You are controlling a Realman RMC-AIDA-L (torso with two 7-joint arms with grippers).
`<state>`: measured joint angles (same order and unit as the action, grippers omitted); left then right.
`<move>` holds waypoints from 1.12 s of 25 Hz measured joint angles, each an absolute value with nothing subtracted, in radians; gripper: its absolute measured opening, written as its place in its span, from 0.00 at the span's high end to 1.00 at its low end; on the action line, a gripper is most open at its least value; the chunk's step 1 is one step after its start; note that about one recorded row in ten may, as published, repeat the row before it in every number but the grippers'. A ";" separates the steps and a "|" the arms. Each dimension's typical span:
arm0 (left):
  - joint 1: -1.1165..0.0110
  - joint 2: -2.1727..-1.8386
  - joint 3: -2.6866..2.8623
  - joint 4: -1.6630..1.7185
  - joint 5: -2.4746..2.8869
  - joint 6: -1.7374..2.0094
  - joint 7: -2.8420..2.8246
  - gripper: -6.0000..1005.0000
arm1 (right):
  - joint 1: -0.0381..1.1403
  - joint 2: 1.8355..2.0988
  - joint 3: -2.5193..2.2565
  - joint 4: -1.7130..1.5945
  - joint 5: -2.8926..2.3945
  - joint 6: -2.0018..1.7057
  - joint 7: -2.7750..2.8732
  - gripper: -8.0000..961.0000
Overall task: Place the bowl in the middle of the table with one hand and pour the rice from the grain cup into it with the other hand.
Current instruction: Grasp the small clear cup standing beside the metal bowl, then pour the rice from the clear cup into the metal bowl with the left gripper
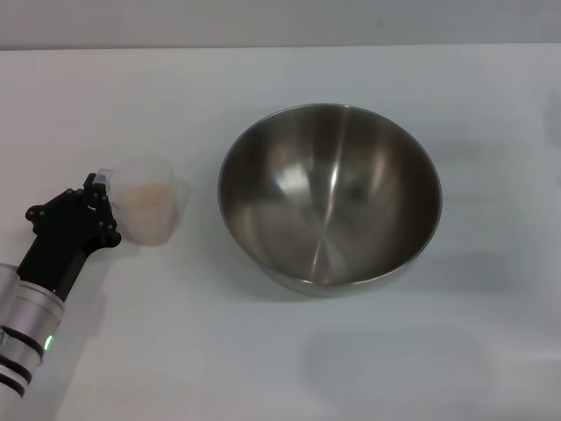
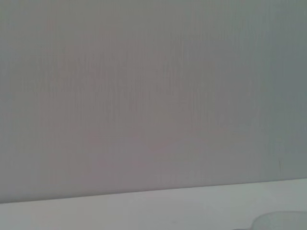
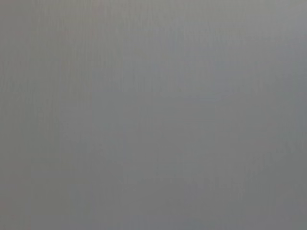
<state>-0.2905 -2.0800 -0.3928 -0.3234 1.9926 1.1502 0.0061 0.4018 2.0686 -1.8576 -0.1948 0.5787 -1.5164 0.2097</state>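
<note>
Plain white flat tabletop [image 1: 263,368], matte, filling nearly the whole head view, its far edge meeting a pale grey wall along the top of the view. Resting on it: one large round stainless-steel mixing bowl [image 1: 330,199], upright, shiny grey inside with nothing in it, standing roughly at the centre, slightly toward the right. One small clear, slightly frosted plastic grain cup [image 1: 151,200] with a squarish rim, upright, standing near the bowl on its left, apart from it, holding a pale heap of off-white rice [image 1: 149,195]. Soft shadows lie on the tabletop beneath the bowl. In the left wrist view, a strip of the same white surface [image 2: 144,211] runs below the grey wall.
</note>
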 joint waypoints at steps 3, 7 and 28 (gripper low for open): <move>-0.291 -2.080 -0.394 -0.324 1.993 1.155 0.006 0.93 | 0.401 2.069 -1.858 -0.195 0.579 -1.517 0.211 0.54; -0.292 -2.080 -0.397 -0.328 1.993 1.196 0.009 0.98 | 0.399 2.070 -1.858 -0.195 0.579 -1.520 0.213 0.54; -0.490 -2.080 -0.385 -0.498 2.229 1.388 1.227 0.98 | 0.421 2.068 -1.859 -0.200 0.573 -1.524 0.211 0.54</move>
<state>-0.4896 -2.0800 -0.3850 -0.4977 2.2291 1.3885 1.2270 0.4205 2.0677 -1.8594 -0.2003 0.5729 -1.5244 0.2114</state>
